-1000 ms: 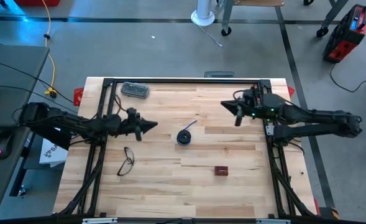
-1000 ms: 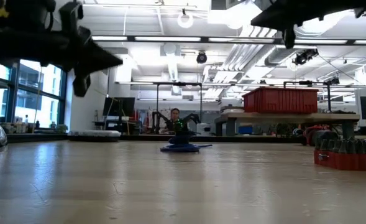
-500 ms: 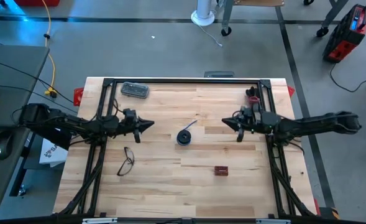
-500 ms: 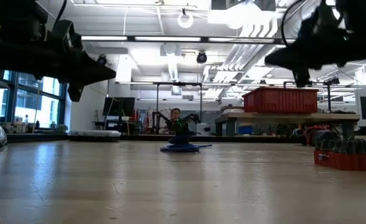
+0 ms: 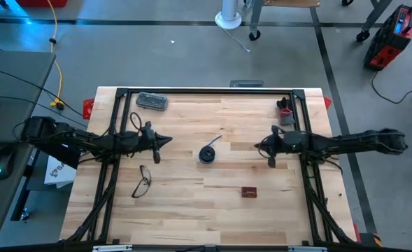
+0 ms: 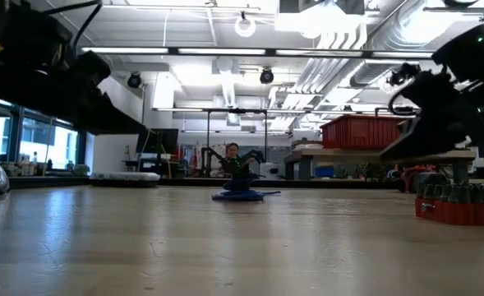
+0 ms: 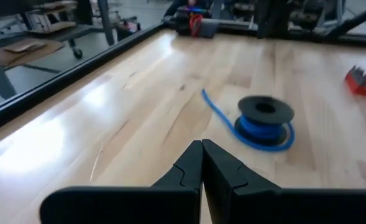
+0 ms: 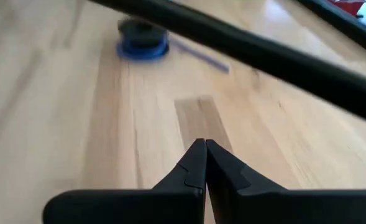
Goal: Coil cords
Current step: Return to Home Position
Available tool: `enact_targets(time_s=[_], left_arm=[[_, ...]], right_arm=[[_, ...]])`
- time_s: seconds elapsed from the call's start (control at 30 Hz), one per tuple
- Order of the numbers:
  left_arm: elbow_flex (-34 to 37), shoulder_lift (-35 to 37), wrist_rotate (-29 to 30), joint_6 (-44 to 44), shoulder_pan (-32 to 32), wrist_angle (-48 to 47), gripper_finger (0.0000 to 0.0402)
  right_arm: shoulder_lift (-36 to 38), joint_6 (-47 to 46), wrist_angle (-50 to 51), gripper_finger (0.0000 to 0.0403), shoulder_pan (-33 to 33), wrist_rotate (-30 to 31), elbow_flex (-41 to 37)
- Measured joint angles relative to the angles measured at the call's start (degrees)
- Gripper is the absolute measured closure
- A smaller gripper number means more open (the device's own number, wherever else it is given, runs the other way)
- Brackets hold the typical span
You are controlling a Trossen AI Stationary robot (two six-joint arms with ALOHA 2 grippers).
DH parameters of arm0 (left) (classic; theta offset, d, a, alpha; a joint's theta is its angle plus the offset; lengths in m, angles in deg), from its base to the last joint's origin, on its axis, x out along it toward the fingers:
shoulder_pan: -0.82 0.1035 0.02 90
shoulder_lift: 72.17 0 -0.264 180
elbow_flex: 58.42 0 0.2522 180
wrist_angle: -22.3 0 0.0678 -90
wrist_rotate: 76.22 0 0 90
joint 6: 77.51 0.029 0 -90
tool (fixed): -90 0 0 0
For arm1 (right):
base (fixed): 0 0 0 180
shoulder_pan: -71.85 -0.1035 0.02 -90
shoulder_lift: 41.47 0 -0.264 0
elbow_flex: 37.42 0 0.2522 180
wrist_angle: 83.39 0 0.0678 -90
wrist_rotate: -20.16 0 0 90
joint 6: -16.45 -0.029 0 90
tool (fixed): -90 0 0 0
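The blue-and-dark cord (image 5: pixel 207 153) lies in a small round coil at the table's middle, flat on the wood, its short blue tail (image 5: pixel 217 139) pointing toward the far edge. It also shows in the low view (image 6: pixel 238 194), the left wrist view (image 7: pixel 264 122) and the right wrist view (image 8: pixel 141 40). My left gripper (image 5: pixel 169 139) is shut and empty, above the table left of the coil. My right gripper (image 5: pixel 257 146) is shut and empty, right of the coil.
Eyeglasses (image 5: pixel 143 180) lie near the left front. A grey case (image 5: pixel 152 101) lies at the far left. A small red block (image 5: pixel 248 191) lies right of centre near the front. A dark and red object (image 5: pixel 285 110) stands at the far right. A black frame (image 5: pixel 206 90) borders the table.
My right gripper has moved from the far right toward the near edge and come down lower over the table. My left gripper has drawn back slightly toward the table's left edge and lowered a little. The coil has stayed in place.
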Motion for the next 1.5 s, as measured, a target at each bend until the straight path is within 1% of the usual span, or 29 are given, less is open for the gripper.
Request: enact_targets(time_s=[0.1, 0.17, 0.47, 0.5, 0.57, 0.63, 0.8, 0.9, 1.1, 1.27, 1.33, 1.5], left_arm=[[0.0, 0.02, 0.02, -0.13, 0.0, -1.66, 0.0401], [0.0, 0.0, -0.06, -0.82, 0.0, -2.51, 0.04], [0.0, 0.07, -0.06, -0.85, 0.0, -2.79, 0.0399], [0.07, 0.88, -0.06, -0.85, 0.0, -3.48, 0.0399], [0.45, 3.07, -0.04, -0.89, 0.0, -3.91, 0.0399], [0.47, 6.8, -0.07, -0.9, 0.0, -7.36, 0.0399], [0.5, 20.53, -0.06, -0.9, 0.0, -16.12, 0.0399], [0.5, 27.51, -0.06, -0.91, 0.0, -19.66, 0.0399], [0.5, 37.47, -0.04, -0.92, 0.0, -27.37, 0.0399], [0.5, 45.82, -0.07, -0.9, 0.0, -34.44, 0.0399], [0.49, 48.6, -0.2, -0.92, 0.0, -34.91, 0.0399], [0.5, 51.63, -0.32, -0.92, 0.0, -35.0, 0.0399]], right_arm=[[0.0, 2.38, 3.57, 0.0403, 0.19, 0.0, 0.04], [-0.02, 1.82, 5.18, 0.0403, 0.19, -0.01, 0.04], [0.01, 0.51, 6.45, 0.0403, 0.18, -0.02, 0.09], [0.45, 0.51, 6.75, 0.0403, 0.1, -0.02, 0.07], [4.22, 0.51, 9.06, 0.0403, 0.1, -0.02, -0.09], [8.93, 0.51, 10.82, 0.0403, 0.1, -0.42, -0.09], [21.63, 0.51, 10.69, 0.0403, 0.1, -1.51, -0.09], [28.4, 0.51, 10.79, 0.0403, 0.12, -1.67, -0.09], [39.34, 0.51, 10.79, 0.0403, 0.14, -1.7, -0.09], [39.77, 0.51, 8.39, 0.0403, -0.45, -1.64, -0.09], [39.76, 0.51, 8.87, 0.0403, -0.85, -1.67, -0.09], [39.76, 0.51, 10.55, 0.0403, -2.27, -1.68, -0.09]])
